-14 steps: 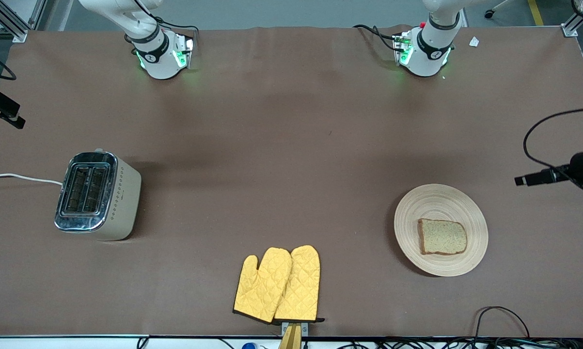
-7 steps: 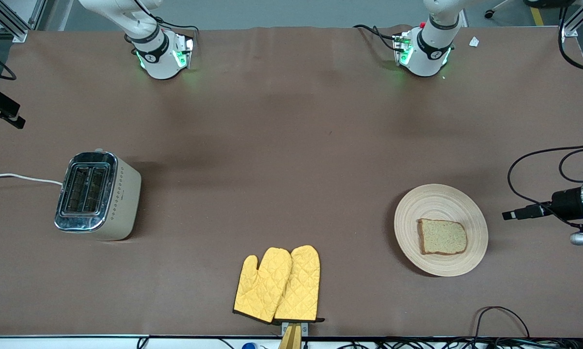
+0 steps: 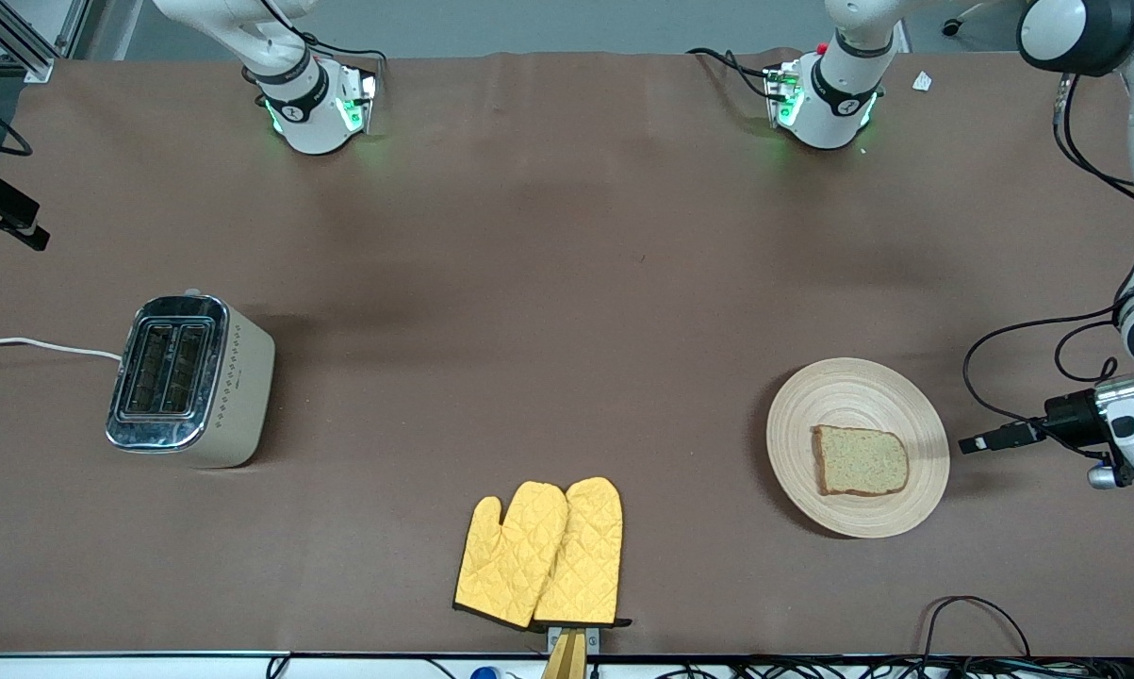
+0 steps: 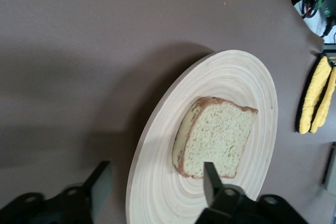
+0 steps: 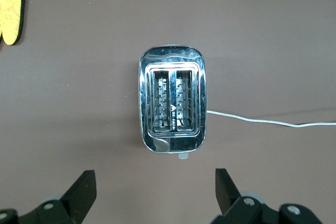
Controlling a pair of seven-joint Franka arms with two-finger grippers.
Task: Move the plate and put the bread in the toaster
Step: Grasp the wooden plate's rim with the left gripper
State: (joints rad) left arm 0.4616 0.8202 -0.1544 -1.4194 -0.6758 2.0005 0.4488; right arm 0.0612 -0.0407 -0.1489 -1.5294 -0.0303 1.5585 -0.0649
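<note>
A: Where are the plate and bread?
B: The plate (image 3: 857,447) lies flat on the tabletop (image 3: 567,283) toward the left arm's end. The bread (image 3: 860,460) lies on it, off-centre.

A: And the toaster?
B: The toaster (image 3: 189,380) stands upright toward the right arm's end, well apart from the plate, both slots showing no bread, its white cord (image 3: 39,345) trailing off the tabletop's edge.

A: The left tool?
B: The left tool (image 4: 155,187) sits low, just beside the plate's rim, its fingers (image 4: 211,182) spread, gripping nothing.

A: The right tool?
B: The right tool (image 5: 155,190) hangs over the toaster, fingers wide apart and holding nothing.

A: Anything else?
B: A pair of yellow oven mitts (image 3: 540,554) lies nearer the front camera, between toaster and plate.
</note>
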